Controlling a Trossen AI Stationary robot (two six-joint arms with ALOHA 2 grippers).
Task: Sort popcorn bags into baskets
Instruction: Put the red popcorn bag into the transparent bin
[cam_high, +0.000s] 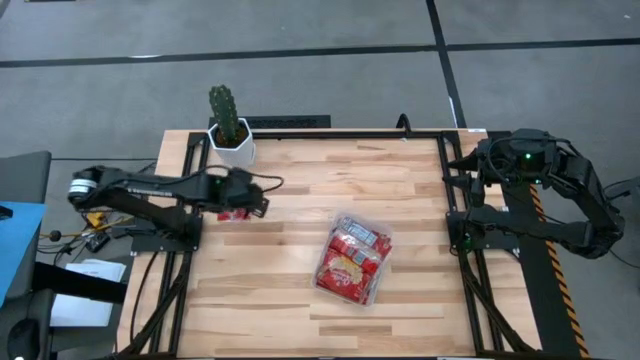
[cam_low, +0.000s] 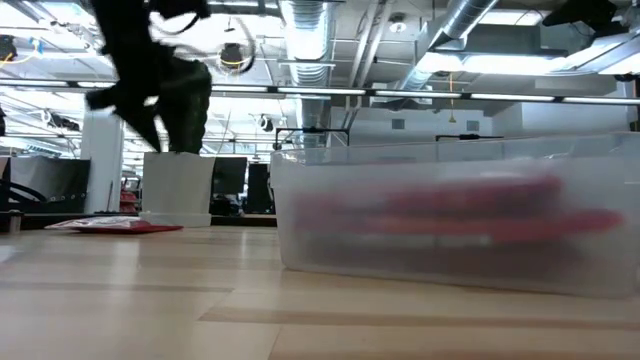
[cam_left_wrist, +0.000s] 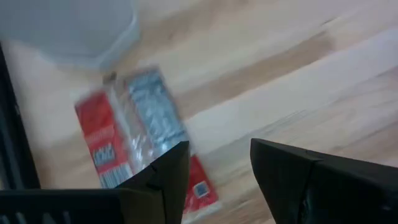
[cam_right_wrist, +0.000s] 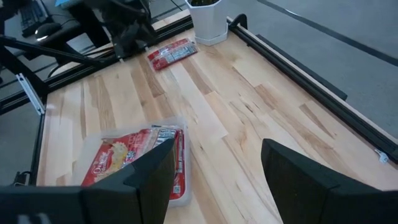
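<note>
One red popcorn bag with silver-white marks (cam_left_wrist: 127, 140) lies flat on the table near the white cactus pot, also seen in the low view (cam_low: 115, 225) and the right wrist view (cam_right_wrist: 172, 53). My left gripper (cam_left_wrist: 219, 149) is open and hovers above this bag (cam_high: 235, 212), clear of it; the low view shows the gripper (cam_low: 130, 90) well above the table. The clear basket (cam_high: 352, 260) stands mid-table with several red bags inside (cam_right_wrist: 134, 155). My right gripper (cam_right_wrist: 217, 149) is open and waits at the table's right edge (cam_high: 520, 160).
A white hexagonal pot with a cactus (cam_high: 230, 130) stands at the far edge, just beyond the loose bag. Black frame rails (cam_high: 455, 210) run along the table's left and right sides. Bare wood (cam_high: 300, 190) lies between the bag and the basket.
</note>
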